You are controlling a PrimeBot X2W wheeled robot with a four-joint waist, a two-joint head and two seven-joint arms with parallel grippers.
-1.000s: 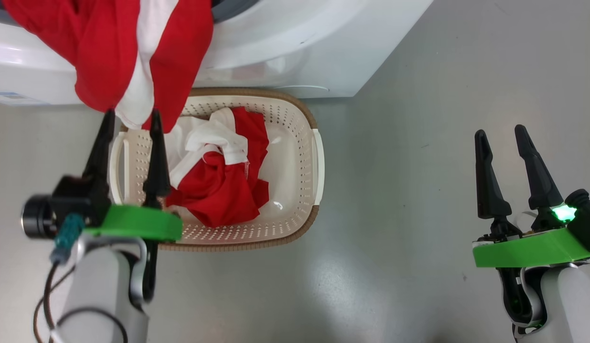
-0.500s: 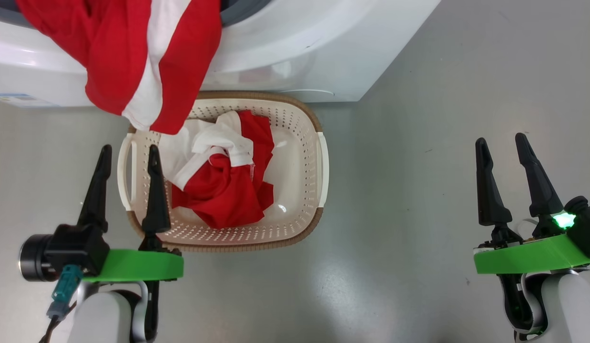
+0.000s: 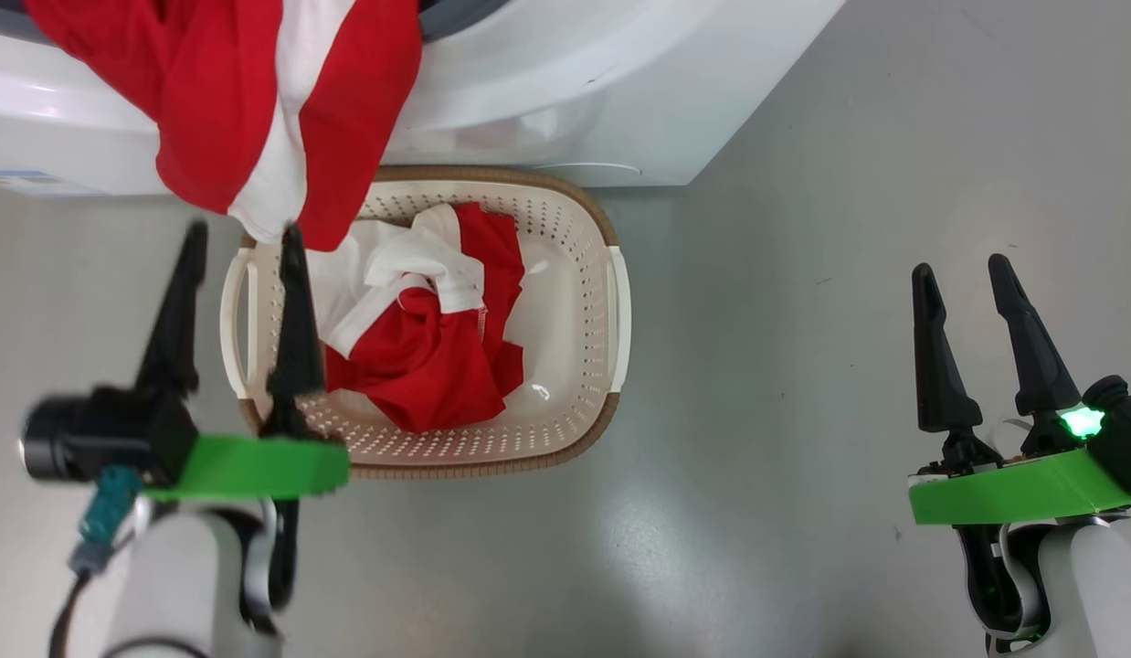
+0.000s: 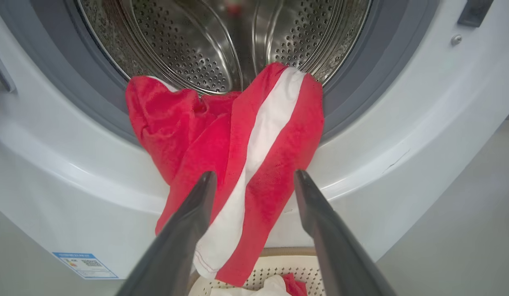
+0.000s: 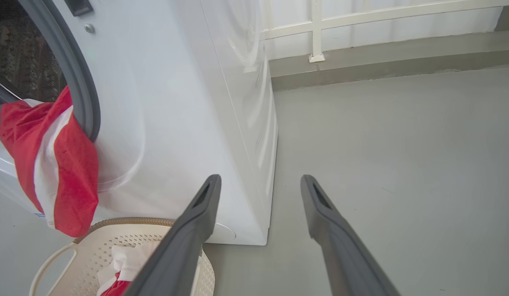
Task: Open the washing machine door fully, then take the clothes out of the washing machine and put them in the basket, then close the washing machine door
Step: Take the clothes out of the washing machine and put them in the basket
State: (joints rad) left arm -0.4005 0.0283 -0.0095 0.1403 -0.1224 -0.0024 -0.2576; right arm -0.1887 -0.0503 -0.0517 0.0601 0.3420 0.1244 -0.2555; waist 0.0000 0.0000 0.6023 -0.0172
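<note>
The washing machine (image 3: pixel 565 100) stands white at the top of the head view, and its steel drum (image 4: pixel 197 41) is open to the left wrist view. The washing machine door is out of view. One piece of the clothes (image 3: pixel 273 100), red with a white stripe, hangs from the drum mouth down the front (image 4: pixel 246 139) over the basket (image 3: pixel 611 320). More red and white clothes (image 3: pixel 419 338) lie in the basket. My left gripper (image 3: pixel 244 233) is open, its tips just below the hanging hem and either side of it (image 4: pixel 255 174). My right gripper (image 3: pixel 960 267) is open over the floor.
Grey floor (image 3: pixel 803 366) spreads right of the basket and the machine. A blue label (image 4: pixel 85 265) sits low on the machine's front. In the right wrist view, my right gripper (image 5: pixel 260 179) points past the machine's side (image 5: pixel 221 123) toward a white rail (image 5: pixel 316 33) by the wall.
My left gripper drew back from the hanging garment, then came forward again to its hem. It stayed open. The right gripper barely moved.
</note>
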